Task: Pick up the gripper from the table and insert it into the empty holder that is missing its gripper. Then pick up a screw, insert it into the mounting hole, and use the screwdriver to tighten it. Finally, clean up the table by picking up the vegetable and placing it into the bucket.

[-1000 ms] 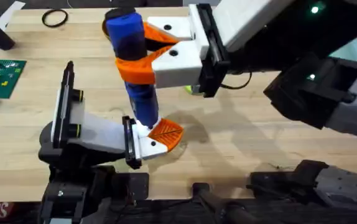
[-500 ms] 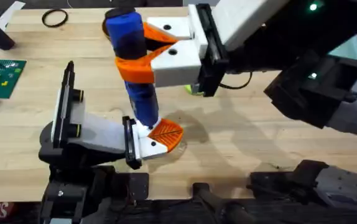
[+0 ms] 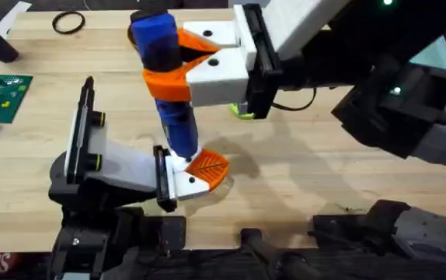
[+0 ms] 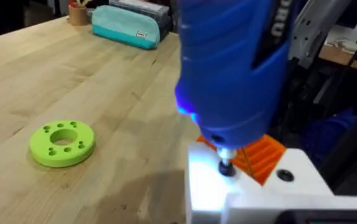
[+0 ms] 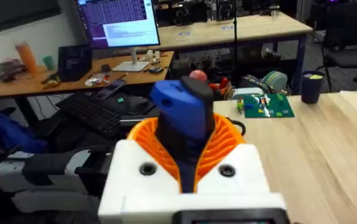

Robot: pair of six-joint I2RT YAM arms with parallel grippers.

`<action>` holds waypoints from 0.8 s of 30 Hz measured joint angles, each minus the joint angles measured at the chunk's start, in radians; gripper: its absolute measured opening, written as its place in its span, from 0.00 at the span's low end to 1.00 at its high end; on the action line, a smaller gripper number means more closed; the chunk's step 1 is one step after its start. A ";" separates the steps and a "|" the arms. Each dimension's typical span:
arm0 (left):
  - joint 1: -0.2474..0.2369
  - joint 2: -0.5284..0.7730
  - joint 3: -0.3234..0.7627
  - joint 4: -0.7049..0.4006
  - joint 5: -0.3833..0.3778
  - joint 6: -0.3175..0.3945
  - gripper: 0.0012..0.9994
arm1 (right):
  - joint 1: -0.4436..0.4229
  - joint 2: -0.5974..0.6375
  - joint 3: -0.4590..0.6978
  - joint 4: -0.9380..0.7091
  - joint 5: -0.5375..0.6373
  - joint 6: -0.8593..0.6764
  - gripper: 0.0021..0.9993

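— Where is the screwdriver?

— The thick bright-blue cylindrical screwdriver (image 3: 165, 85) stands upright, clamped between my right fingers (image 3: 178, 64), whose orange ribbed pads wrap its upper body. Its tip (image 4: 226, 167) presses on the white wedge-shaped plastic holder (image 3: 188, 180), beside the small orange leaf-shaped gripper (image 3: 208, 166).

— And your left fingers?

— They are at the screwdriver's tip. A green ring (image 4: 61, 142) lies apart on the desk (image 3: 301, 163).

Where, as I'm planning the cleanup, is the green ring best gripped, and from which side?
Come straight down from above: the green ring lies flat on the table, so it sits too low for a pinch from the side. Probably the best hold is one finger in its centre hole and one outside the rim, or else spanning the whole rim.
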 joint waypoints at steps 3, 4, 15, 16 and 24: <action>0.000 0.000 0.000 0.000 0.003 0.000 0.01 | -0.001 0.000 0.005 -0.017 0.002 -0.009 0.07; 0.000 0.000 -0.001 0.000 0.004 0.000 0.01 | -0.001 0.000 0.006 -0.018 0.002 -0.012 0.07; 0.000 0.000 -0.001 0.000 0.009 -0.008 0.01 | -0.001 0.000 0.006 -0.020 -0.007 -0.029 0.07; 0.000 0.000 -0.001 0.000 0.009 -0.011 0.01 | -0.001 0.000 0.007 -0.023 -0.018 -0.039 0.07; 0.000 0.000 -0.002 0.000 0.013 -0.011 0.01 | -0.001 -0.005 0.018 -0.044 -0.092 -0.124 0.07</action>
